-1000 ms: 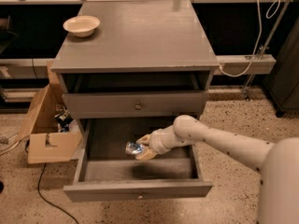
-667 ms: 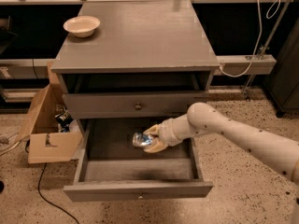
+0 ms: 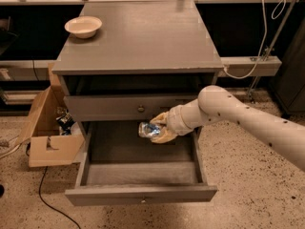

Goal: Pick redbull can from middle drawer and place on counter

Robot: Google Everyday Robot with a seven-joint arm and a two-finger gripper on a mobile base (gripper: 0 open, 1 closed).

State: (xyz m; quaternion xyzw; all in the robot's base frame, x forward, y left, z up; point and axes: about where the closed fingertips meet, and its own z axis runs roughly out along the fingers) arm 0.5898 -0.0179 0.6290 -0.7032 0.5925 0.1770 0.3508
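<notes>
The gripper (image 3: pixel 157 129) pinches the can (image 3: pixel 147 130) across its side, holding it over the open drawer (image 3: pixel 140 193), just below the shut drawer front above. The can looks light, thin-walled and slick – likely to dent or slip – so a firm mid-body hold suits the carry to the counter (image 3: pixel 138 37).
</notes>
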